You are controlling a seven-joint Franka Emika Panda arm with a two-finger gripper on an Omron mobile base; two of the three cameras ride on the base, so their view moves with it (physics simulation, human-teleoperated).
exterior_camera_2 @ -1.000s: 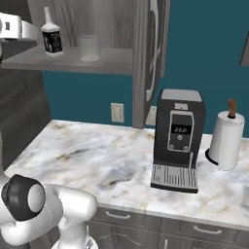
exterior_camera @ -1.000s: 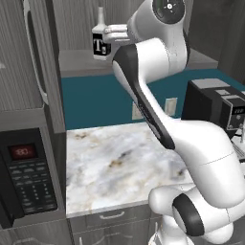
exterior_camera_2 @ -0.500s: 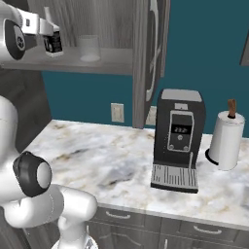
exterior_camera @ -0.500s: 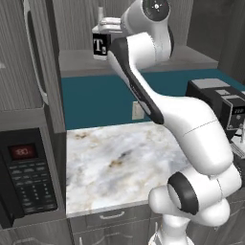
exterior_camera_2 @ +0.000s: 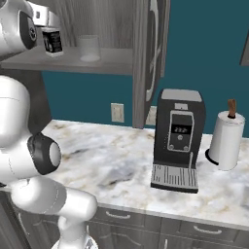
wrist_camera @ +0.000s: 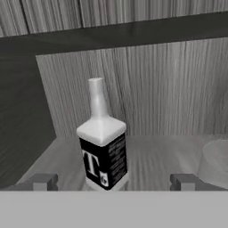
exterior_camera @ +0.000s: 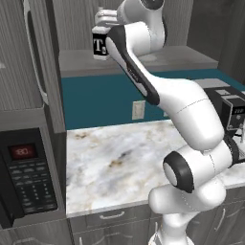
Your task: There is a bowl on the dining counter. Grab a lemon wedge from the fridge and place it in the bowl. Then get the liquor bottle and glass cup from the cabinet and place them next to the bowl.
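Hand view looks straight into the open cabinet (wrist_camera: 147, 84), where the liquor bottle (wrist_camera: 103, 147) stands upright on the shelf (wrist_camera: 156, 156), near the shelf's left end and around the middle of its depth. Its long axis runs vertically, the narrow neck pointing up toward the cabinet's top board and the squarish base sitting flat on the wood. The black label with the white "T" faces the camera, turned slightly to one side. The claw (wrist_camera: 113, 181) is spread wide, its two dark fingertips (wrist_camera: 44, 181) rising on either side of the bottle's lower body with clear gaps to both, so nothing is gripped.

Left base view shows the arm reaching up to the shelf with the bottle just before the hand. Right base view shows the glass cup (exterior_camera_2: 89, 47) standing upright on the same shelf, a little further along toward the open cabinet door (exterior_camera_2: 151, 58), apart from the bottle.

By its look the bottle is rigid and glossy, probably glass: slippery, breakable if dropped, and with some weight low down. The neck seems too thin and smooth for a sure hold. The flat-sided body, across the label zone, looks like the better place, with the fingertips pressing on two opposite faces around mid-height, so the bottle stays vertical when lifted off the shelf. A tall thing like this could tip if nudged near the shoulder before the grip closes.
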